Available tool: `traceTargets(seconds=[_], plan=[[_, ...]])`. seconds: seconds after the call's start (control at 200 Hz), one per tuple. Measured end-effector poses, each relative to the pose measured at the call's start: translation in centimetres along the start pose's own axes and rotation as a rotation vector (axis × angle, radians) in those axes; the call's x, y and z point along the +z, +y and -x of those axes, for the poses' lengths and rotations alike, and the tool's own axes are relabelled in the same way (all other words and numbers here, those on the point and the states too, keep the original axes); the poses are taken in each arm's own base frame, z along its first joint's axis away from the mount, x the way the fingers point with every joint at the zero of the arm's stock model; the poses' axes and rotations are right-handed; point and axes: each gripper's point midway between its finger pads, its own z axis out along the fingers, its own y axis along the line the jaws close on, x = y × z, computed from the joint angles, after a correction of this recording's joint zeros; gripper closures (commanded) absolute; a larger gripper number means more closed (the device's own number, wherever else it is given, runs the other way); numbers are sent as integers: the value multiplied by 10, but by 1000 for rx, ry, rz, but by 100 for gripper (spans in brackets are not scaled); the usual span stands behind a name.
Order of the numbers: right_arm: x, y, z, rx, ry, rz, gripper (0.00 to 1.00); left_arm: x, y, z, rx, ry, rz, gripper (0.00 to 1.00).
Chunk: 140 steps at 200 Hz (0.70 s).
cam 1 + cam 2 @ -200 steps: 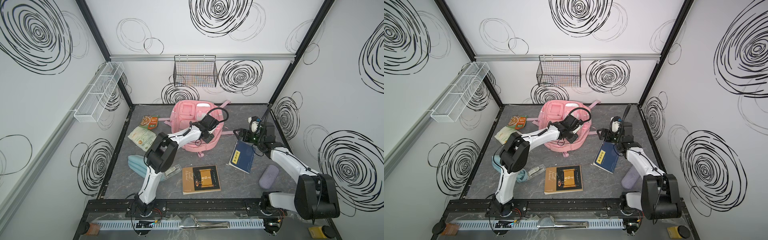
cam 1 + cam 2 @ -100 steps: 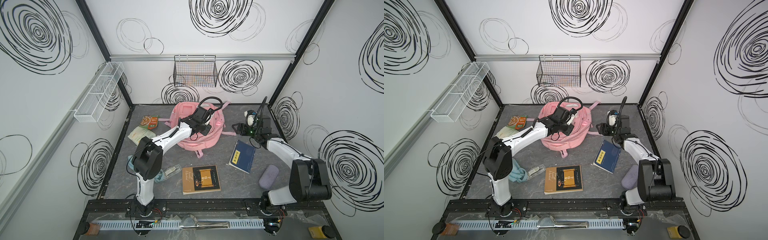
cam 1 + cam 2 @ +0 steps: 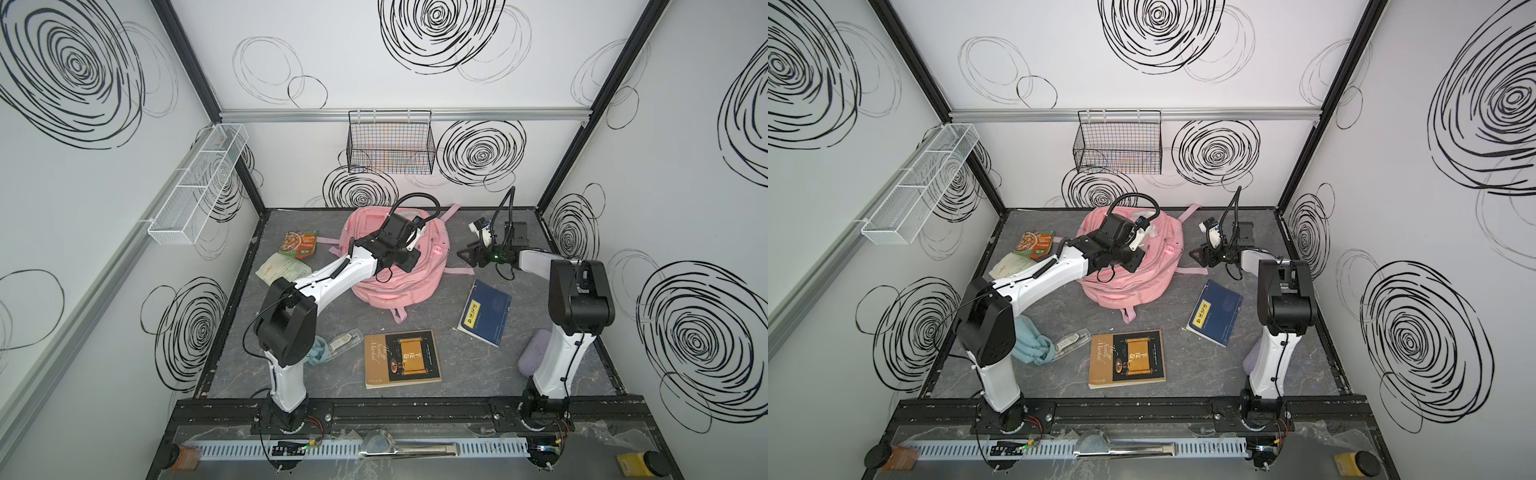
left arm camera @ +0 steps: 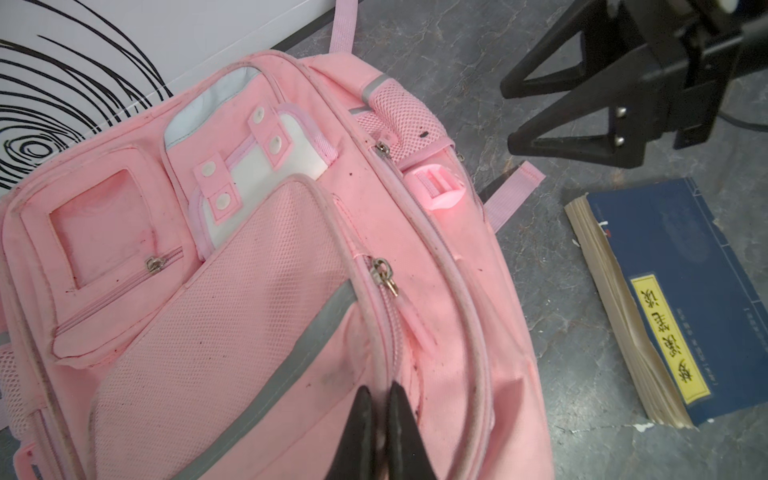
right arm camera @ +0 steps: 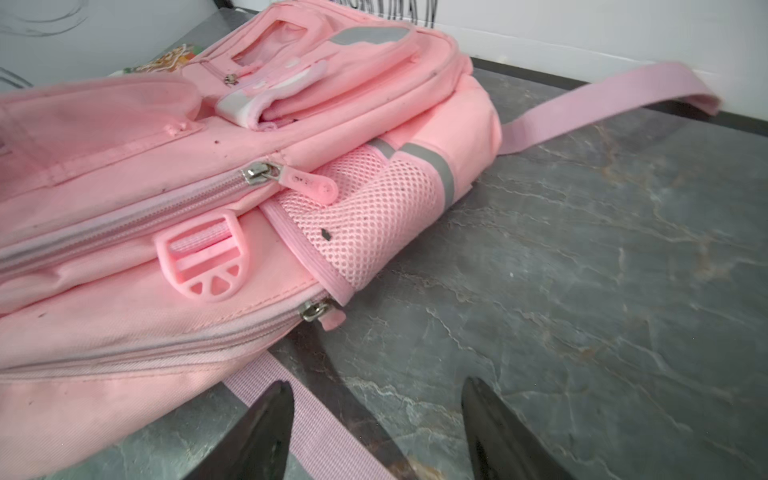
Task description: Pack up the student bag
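The student bag (image 3: 399,286) (image 3: 1133,286) lies front-up at the back middle of the table, pink with a white-flapped pocket (image 4: 266,166). My left gripper (image 3: 405,266) (image 4: 382,388) reaches over it and is shut on a ridge of the student bag's pink fabric beside a zip line. My right gripper (image 3: 467,255) (image 5: 374,399) hovers low over the table at the bag's right side, open, with nothing between its fingers. One of its fingertips (image 5: 270,409) is over a pink strap (image 5: 316,432). The side mesh pocket (image 5: 365,224) and two zip pulls face it.
A blue book (image 3: 484,313) lies right of the bag and a brown book (image 3: 401,357) at the front middle. A purple pouch (image 3: 532,355) sits by the right arm's base. Snack packets (image 3: 300,244), a teal cloth (image 3: 1030,345) and a clear case (image 3: 343,338) lie left. A wire basket (image 3: 390,143) hangs on the back wall.
My left gripper, still shut on the bag, rose, dragging the bag's top with it. My right gripper moved from over the blue book toward the bag's side, jaws narrower.
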Motion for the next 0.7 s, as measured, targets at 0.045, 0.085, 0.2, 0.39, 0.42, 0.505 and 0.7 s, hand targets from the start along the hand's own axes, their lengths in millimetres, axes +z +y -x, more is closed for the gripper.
traceTargets(seconds=[0.045, 0.085, 0.2, 0.39, 0.42, 0.505, 0.7], plan=[[1, 5, 0, -26, -5, 29, 28, -3, 0, 0, -5, -3, -7, 100], [2, 10, 1, -50, -11, 50, 28, -6, 0, 2, -8, -10, -13, 100], [4, 22, 4, -105, -28, 105, 28, -16, 0, 10, -23, -37, -27, 100], [5, 35, 4, -142, -31, 160, 27, -31, 0, 22, -29, -78, -29, 100], [5, 36, 4, -146, -32, 167, 26, -32, 0, 23, -29, -82, -30, 100], [5, 39, 5, -160, -35, 183, 25, -34, -1, 25, -28, -89, -35, 100], [5, 34, 24, -208, -74, 209, 23, -37, -2, 27, -28, -94, -47, 100]])
